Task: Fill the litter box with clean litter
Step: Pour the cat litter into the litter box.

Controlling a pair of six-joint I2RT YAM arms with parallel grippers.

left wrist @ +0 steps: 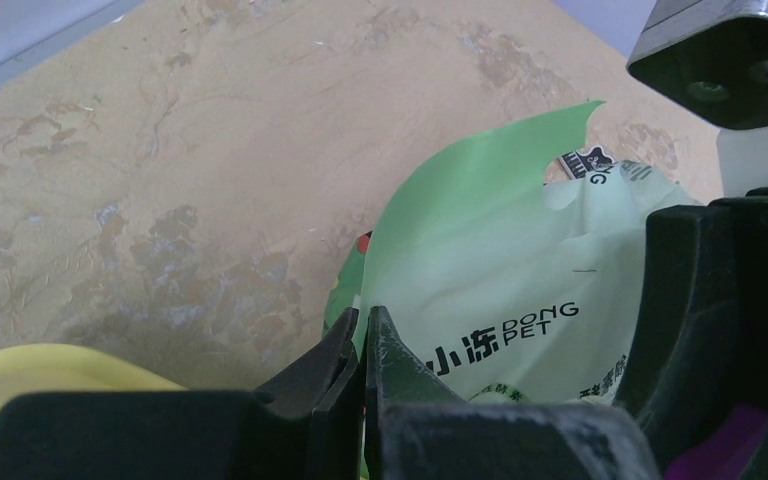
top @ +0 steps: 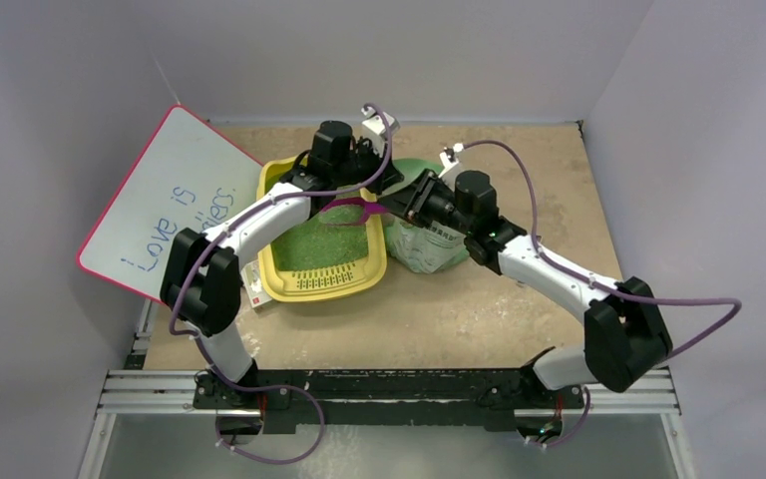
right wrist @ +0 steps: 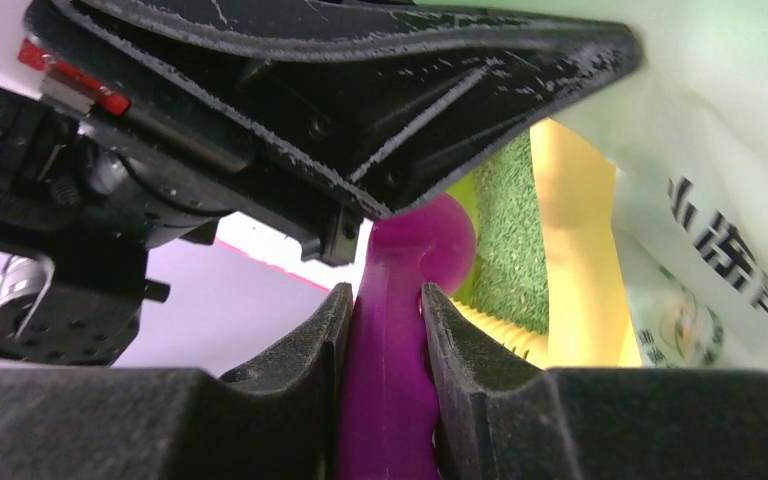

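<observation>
The yellow litter box (top: 277, 267) lies left of centre, its slotted grate strip at the near end. Green clean litter (top: 317, 244) covers its floor and also shows in the right wrist view (right wrist: 505, 235). My left gripper (left wrist: 363, 328) is shut on the edge of the pale green litter bag (left wrist: 500, 250), beside the box's far right corner (top: 389, 180). My right gripper (right wrist: 385, 300) is shut on the handle of the purple scoop (right wrist: 390, 370) and holds it over the box's right rim (top: 397, 205). The scoop's bowl (top: 351, 211) is over the litter.
A white board with a pink edge (top: 165, 205) leans at the left, touching the box. The bag (top: 424, 247) stands right of the box. A small white item (top: 255, 291) lies at the box's near left corner. Grey walls enclose the tan table (top: 459, 309).
</observation>
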